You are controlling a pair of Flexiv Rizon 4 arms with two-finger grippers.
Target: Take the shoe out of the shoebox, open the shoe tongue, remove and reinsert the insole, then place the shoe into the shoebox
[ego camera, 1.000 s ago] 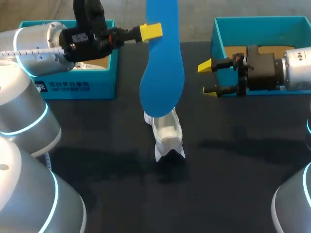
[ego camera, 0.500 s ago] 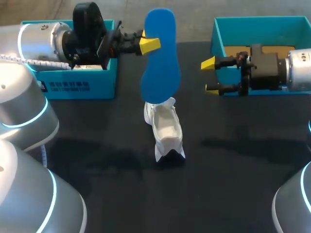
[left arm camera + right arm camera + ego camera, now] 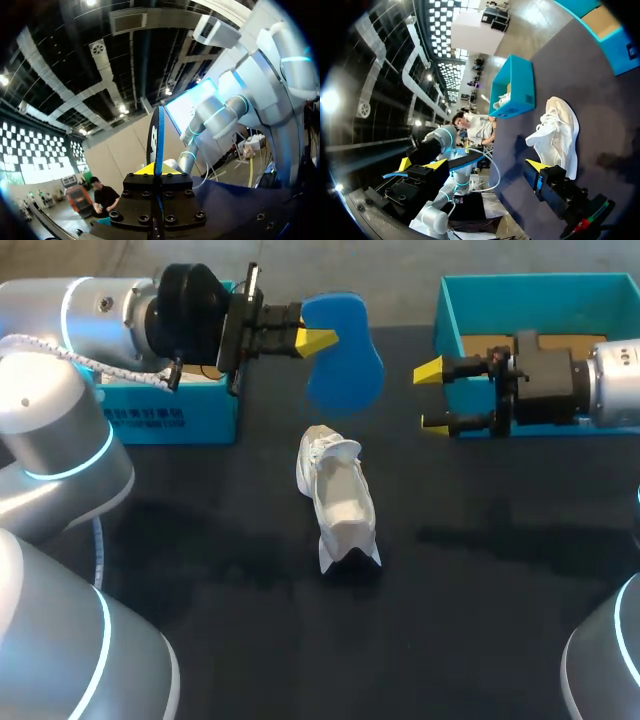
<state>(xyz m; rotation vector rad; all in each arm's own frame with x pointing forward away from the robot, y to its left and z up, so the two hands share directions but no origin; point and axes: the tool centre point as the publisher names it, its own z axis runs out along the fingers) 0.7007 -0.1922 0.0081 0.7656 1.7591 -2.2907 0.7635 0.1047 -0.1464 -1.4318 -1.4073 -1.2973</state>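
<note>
From above, the left arm (image 3: 95, 310) comes in level over the black worktop (image 3: 220, 540), and its left jaws are clamped on one edge of a blue foam insole (image 3: 350, 365), which hangs free of everything else. A white lace-up sneaker (image 3: 340, 505) lies alone on the worktop just below the held insole and apart from it, its toe towards those jaws. A teal open box (image 3: 160, 418) sits under the left arm behind its jaws. A second teal box (image 3: 530, 282) sits under the right arm (image 3: 610, 380), whose right jaws stand apart and empty, off to the side of the sneaker and level with the insole. From the left wrist, the insole (image 3: 155, 137) shows edge-on, rising straight out from between the closed yellow tips; the sneaker is out of sight there. From the right wrist, the two fingers are spread wide with nothing between them; the sneaker (image 3: 559, 131) stands upright just ahead of one finger, untouched, with the first teal box (image 3: 517, 82) beyond it. The removal looks done and reinsertion is the step in hand. Next, I judge, the insole must be tipped end-down, lined up with the shoe's length and fed into the opening, and the free jaws may need to steady the sneaker or hold its tongue back.
</note>
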